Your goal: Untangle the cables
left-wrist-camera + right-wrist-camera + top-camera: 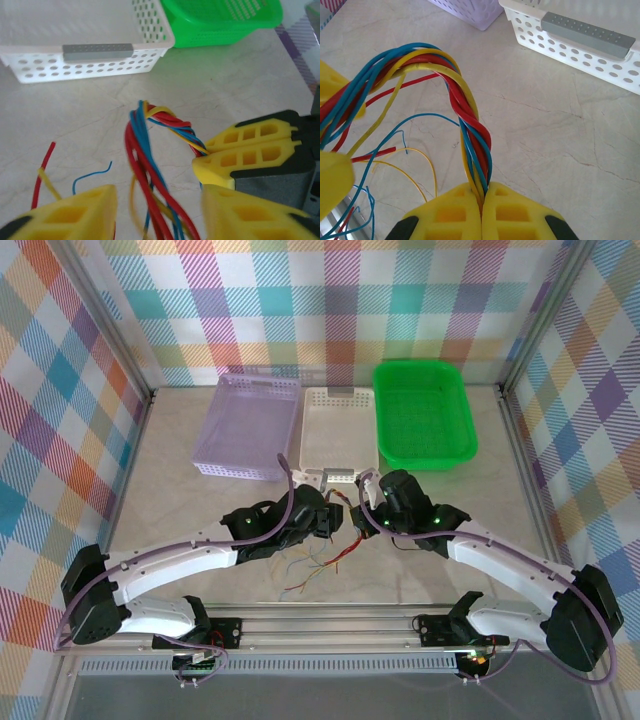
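Observation:
The cables [472, 117] are thin red, blue and yellow wires twisted into one rope. My right gripper [482, 200] is shut on the lower end of that twist. From there the bundle arches up and left towards the left gripper's yellow fingers [334, 182]. In the left wrist view the cables [150, 155] hang blurred between the two wide-apart fingers of my left gripper [159, 215], which is open. The right gripper's fingers [245, 150] pinch the braid just to the right. From above, both grippers [335, 523] [362, 515] meet mid-table, with loose cable ends [315, 575] trailing below.
Three baskets line the back of the table: a purple basket [250, 430], a white basket [335, 435] and a green basket [425, 410]. Loose red, yellow and blue wire ends [50, 170] lie on the marble-patterned tabletop. Checked walls close in both sides.

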